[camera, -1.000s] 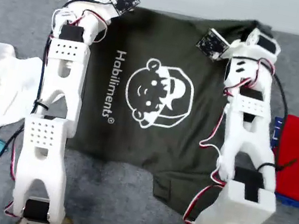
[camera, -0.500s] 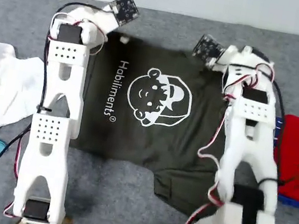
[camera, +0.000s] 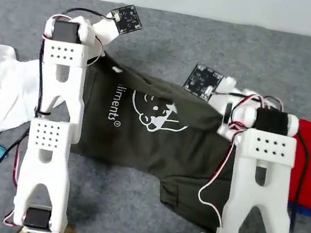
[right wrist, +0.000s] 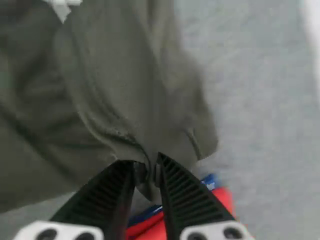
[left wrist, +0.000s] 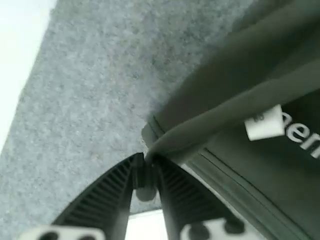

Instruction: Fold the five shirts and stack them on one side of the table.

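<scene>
The high camera looked steeply down over the grey table (camera: 309,65) from above the arm bases at six o'clock, facing twelve. Each wrist camera sat very close behind its own gripper, the left gripper (left wrist: 144,162) toward eleven o'clock and the right gripper (right wrist: 146,169) toward three. All three views shared the olive shirt (camera: 156,147).

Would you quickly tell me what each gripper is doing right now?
Left gripper: closed, pinching an edge of the dark green shirt.
Right gripper: closed, pinching the same shirt's fabric.
</scene>
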You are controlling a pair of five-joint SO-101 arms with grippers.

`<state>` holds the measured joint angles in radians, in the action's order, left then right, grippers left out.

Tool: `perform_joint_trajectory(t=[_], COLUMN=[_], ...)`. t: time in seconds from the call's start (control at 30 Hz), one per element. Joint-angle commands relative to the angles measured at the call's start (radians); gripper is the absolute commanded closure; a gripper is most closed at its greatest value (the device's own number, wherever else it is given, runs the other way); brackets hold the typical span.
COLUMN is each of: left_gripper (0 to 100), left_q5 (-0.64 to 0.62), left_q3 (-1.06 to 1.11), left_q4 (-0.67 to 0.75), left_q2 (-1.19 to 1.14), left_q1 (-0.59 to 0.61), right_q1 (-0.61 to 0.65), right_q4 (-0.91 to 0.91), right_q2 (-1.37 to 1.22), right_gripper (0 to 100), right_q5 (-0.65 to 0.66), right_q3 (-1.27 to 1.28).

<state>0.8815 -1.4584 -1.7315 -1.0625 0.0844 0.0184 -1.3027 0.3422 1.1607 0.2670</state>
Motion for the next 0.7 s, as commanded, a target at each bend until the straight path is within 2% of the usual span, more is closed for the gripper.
perform_joint_trajectory(t=[0.0, 0.17, 0.33, 0.57, 0.67], left_gripper=[99, 99, 99, 99, 99], left_q5=[0.012, 0.075, 0.084, 0.052, 0.044], left_q3=[0.272, 0.746, 1.076, 1.231, 1.239], left_q4=[-0.029, -0.023, -0.02, 0.084, 0.074], left_q2=[0.238, 0.502, 0.661, 0.677, 0.677], left_q1=[0.009, 0.005, 0.005, 0.018, 0.006], right_q1=[-0.001, 0.001, 0.001, 0.002, 0.002], right_q4=[-0.13, -0.288, -0.397, -0.472, -0.469], right_q2=[0.061, 0.068, 0.062, 0.068, 0.068], right_gripper=[98.9, 98.9, 98.9, 98.9, 98.9], right_q5=[-0.086, -0.184, -0.298, -0.382, -0.394], right_q3=[-0.011, -0.009, -0.008, 0.123, 0.187])
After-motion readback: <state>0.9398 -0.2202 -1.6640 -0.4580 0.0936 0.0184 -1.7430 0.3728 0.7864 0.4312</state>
